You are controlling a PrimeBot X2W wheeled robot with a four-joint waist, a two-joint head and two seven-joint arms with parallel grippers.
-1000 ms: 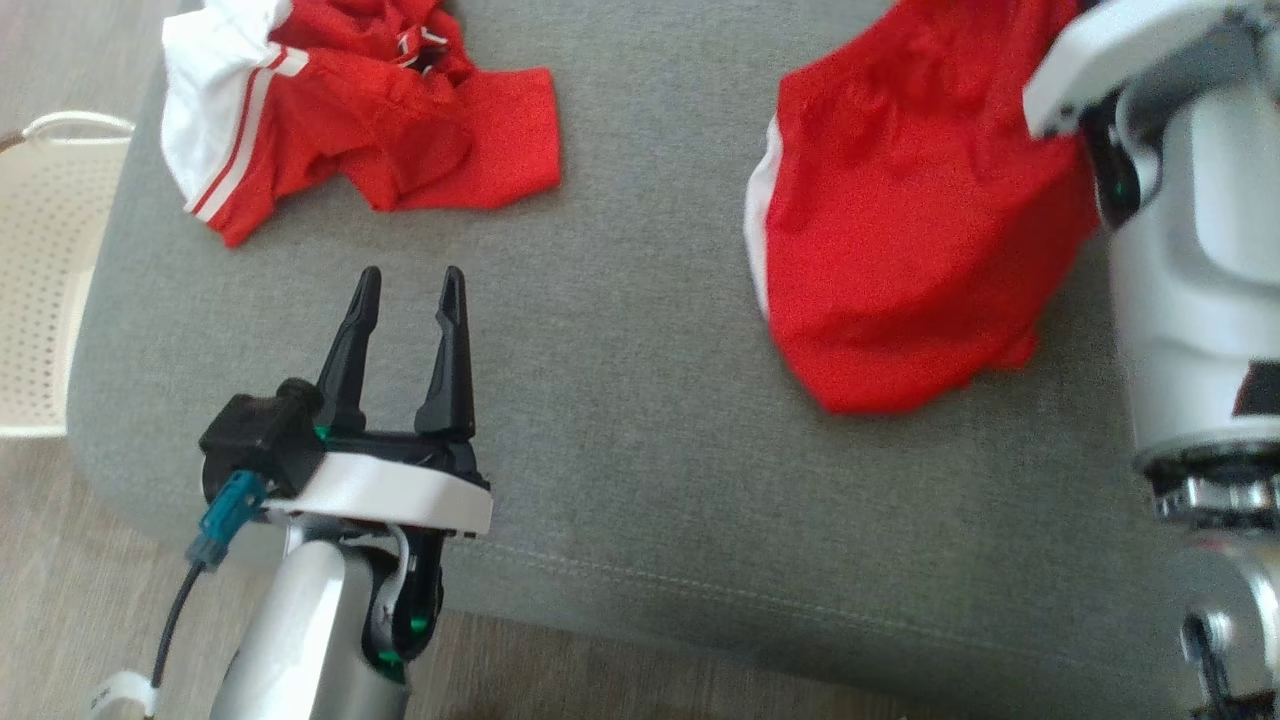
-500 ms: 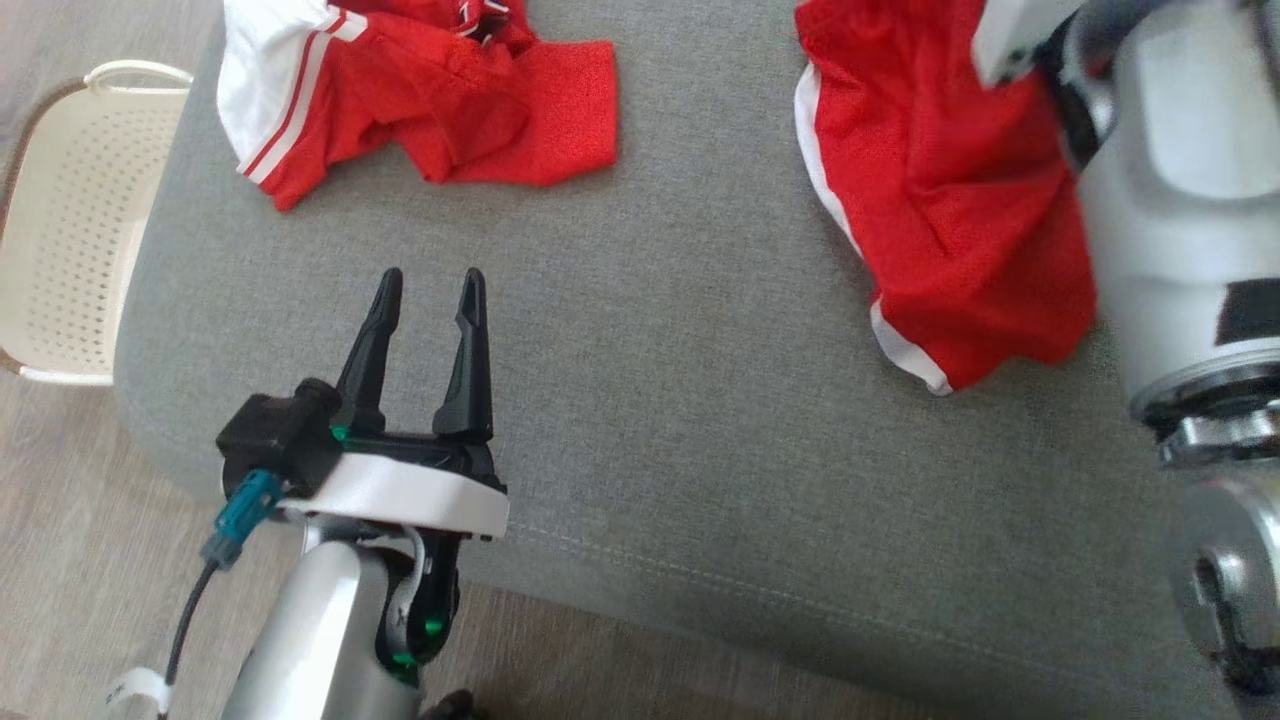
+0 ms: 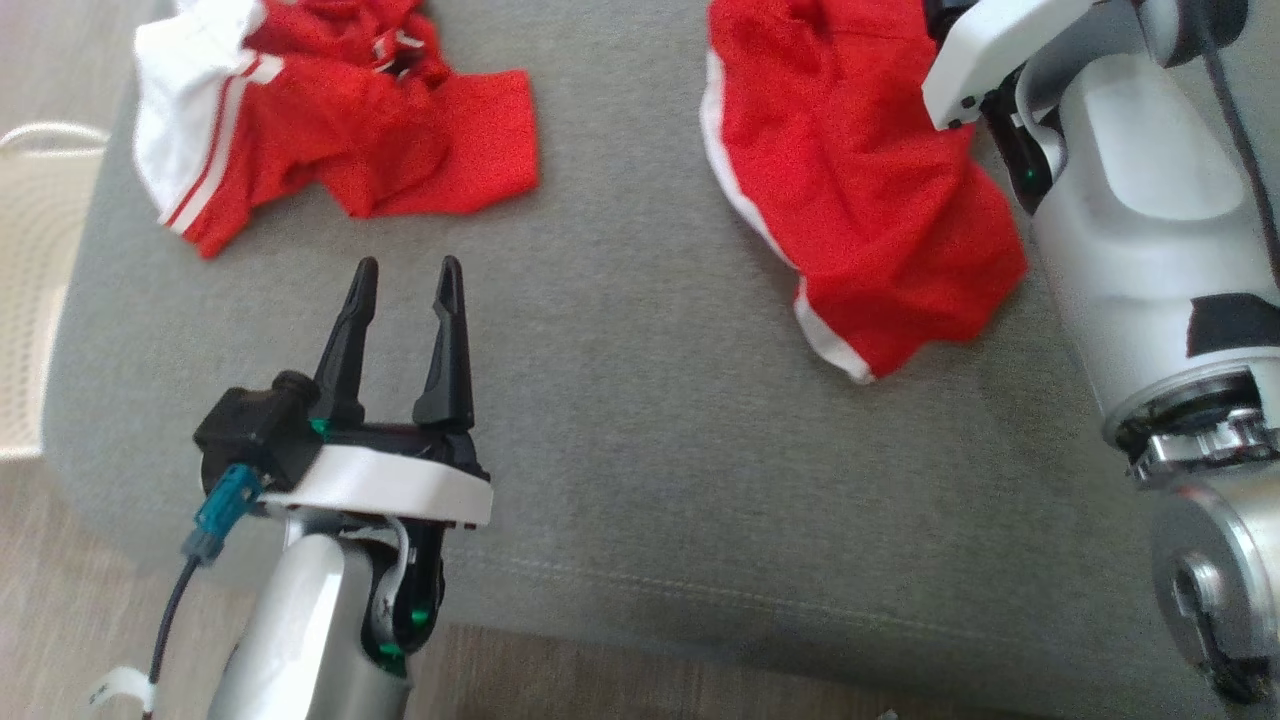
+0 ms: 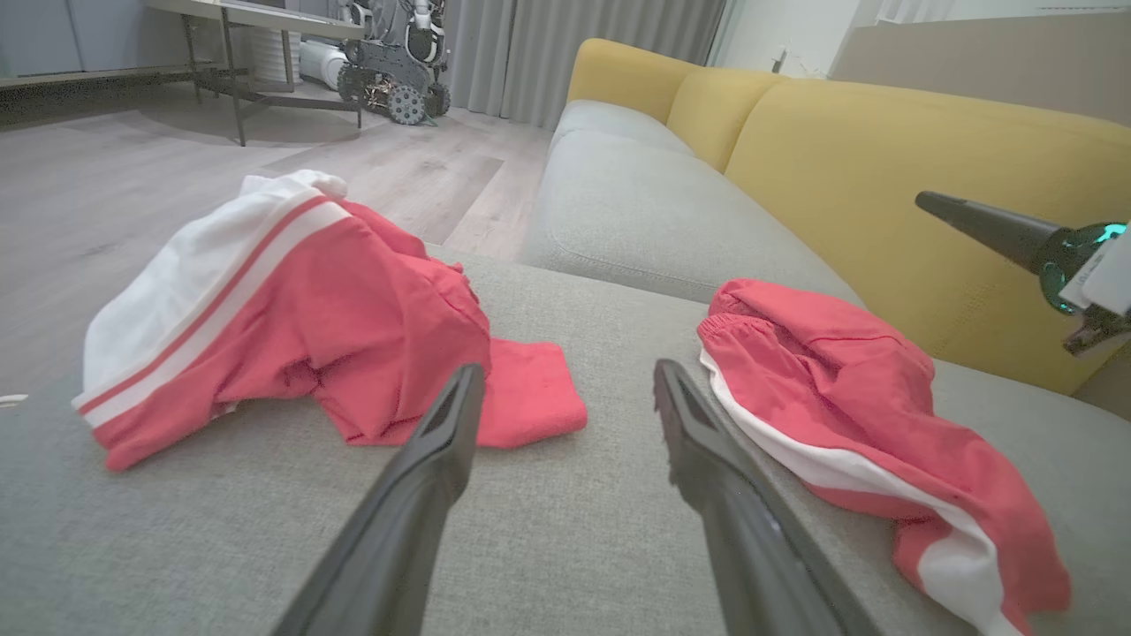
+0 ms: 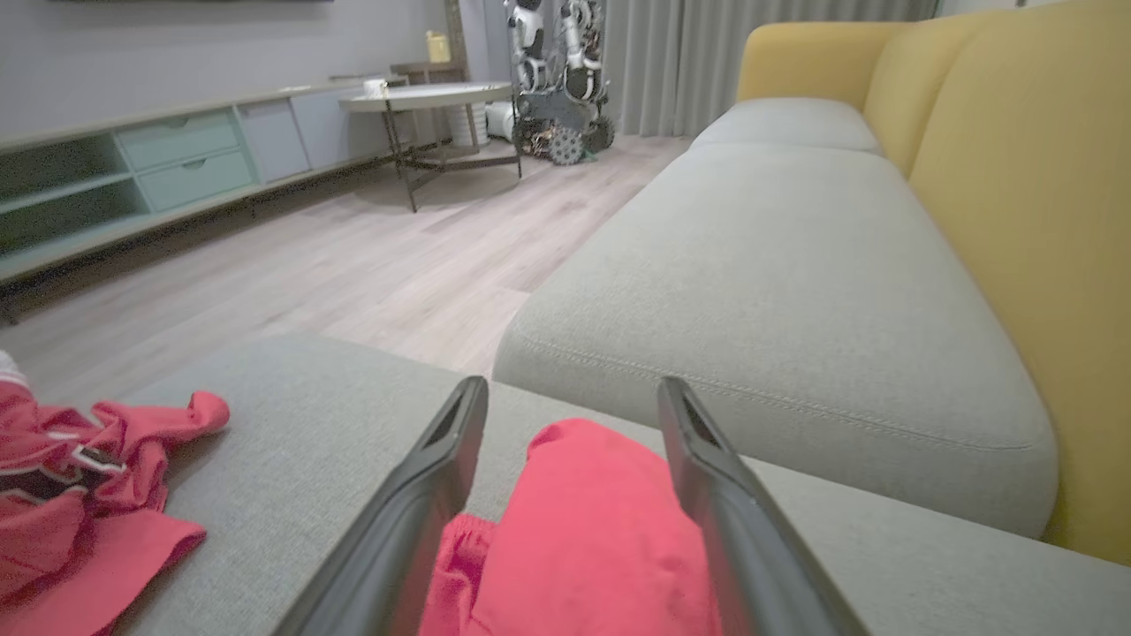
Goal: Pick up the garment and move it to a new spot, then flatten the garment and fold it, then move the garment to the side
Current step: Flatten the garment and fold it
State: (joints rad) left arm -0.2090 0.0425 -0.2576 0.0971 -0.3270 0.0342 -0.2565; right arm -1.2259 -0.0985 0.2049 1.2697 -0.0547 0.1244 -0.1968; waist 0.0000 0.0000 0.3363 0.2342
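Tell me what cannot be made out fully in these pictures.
Red shorts with white side stripes: head view, far end cut by the top edge, right side hidden behind the right arm.
Crumpled red and white jersey: head view, top cut off; folds hide its shape.
White perforated plastic basket: head view, cut by the left edge.
Right gripper: right wrist view, whether it touches the shorts is unclear.

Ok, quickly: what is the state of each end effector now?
Left end effector: open, empty.
Right end effector: open, near the shorts, holding nothing.
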